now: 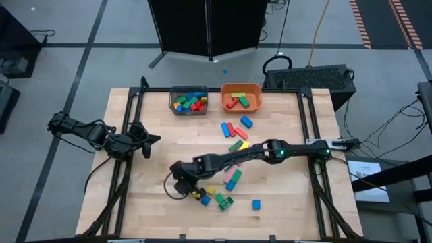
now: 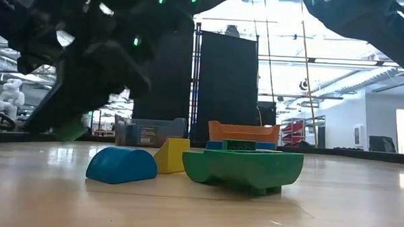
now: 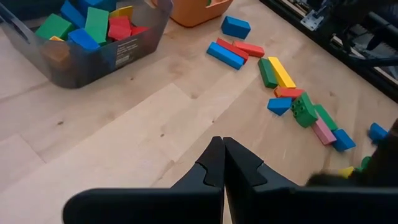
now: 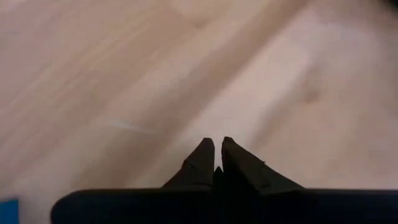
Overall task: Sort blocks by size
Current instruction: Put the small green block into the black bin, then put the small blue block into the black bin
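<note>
Blocks (image 1: pixel 233 145) lie scattered across the middle and near side of the wooden surface (image 1: pixel 155 169), more already sitting in the grey bin (image 1: pixel 188 100) and orange bin (image 1: pixel 241 96). They look light, rigid and smooth, so best pinched across the flat long faces. The right gripper (image 1: pixel 181 177) is low beside the near cluster, fingers closed on nothing visible. The left gripper (image 1: pixel 150 140) waits, fingers closed.
</note>
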You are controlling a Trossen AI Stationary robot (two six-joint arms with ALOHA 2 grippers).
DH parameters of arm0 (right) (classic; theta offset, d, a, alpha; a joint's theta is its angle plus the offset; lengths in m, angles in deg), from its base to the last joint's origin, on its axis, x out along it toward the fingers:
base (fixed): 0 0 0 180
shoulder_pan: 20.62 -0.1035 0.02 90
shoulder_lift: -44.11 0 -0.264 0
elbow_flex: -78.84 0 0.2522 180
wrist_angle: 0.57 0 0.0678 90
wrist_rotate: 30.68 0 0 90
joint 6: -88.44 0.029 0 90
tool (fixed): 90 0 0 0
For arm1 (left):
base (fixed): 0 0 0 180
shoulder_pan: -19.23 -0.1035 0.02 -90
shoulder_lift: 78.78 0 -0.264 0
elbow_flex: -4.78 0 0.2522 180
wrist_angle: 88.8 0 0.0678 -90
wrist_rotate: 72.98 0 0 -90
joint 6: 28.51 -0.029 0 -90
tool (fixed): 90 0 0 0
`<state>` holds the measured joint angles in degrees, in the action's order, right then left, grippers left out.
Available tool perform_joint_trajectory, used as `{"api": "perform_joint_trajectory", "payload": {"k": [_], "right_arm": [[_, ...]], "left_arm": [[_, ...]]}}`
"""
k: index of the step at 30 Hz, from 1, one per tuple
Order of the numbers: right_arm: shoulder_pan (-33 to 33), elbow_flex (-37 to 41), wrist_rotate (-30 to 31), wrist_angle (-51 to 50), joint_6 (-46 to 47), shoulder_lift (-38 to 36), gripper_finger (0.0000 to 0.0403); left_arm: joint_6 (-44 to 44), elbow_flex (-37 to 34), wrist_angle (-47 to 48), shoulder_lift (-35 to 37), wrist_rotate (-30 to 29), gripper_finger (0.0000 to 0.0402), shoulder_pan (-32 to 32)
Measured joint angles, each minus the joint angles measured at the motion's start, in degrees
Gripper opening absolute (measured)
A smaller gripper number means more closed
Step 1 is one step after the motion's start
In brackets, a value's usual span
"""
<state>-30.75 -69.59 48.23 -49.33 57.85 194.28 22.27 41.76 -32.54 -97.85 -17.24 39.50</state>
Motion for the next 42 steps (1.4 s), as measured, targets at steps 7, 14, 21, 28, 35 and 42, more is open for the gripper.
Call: {"api": "perform_joint_trajectory", "payload": {"k": [7,14,21,28,35,42], "right_arm": [[6.6,-0.2,4.8,-3.4,-0.9,-5.5,0.0004],[16.5,-0.2,8.4,0.4,-0.6,-8.3,0.0003],[26.6,-0.2,8.4,5.7,14.2,-8.3,0.0003],[32.7,-0.3,8.1,5.8,26.4,-8.3,0.0046],[33.1,-0.3,7.8,5.7,25.5,-8.3,0.0129],[29.8,-0.3,-8.3,-2.8,25.4,-12.5,0.0162]], "left_arm": [[0.0,0.0,0.0,0.0,0.0,0.0000,0.0],[0.0,0.0,0.1,-0.6,0.0,0.0000,0.0],[-0.1,0.0,0.3,-1.2,-0.3,0.0000,0.0],[-0.1,0.0,0.5,-1.2,-1.3,0.0000,0.0],[-0.1,0.0,0.5,-1.2,-1.5,0.0000,0.0],[-0.1,0.0,0.5,-1.2,-1.5,0.0000,0.0]]}}
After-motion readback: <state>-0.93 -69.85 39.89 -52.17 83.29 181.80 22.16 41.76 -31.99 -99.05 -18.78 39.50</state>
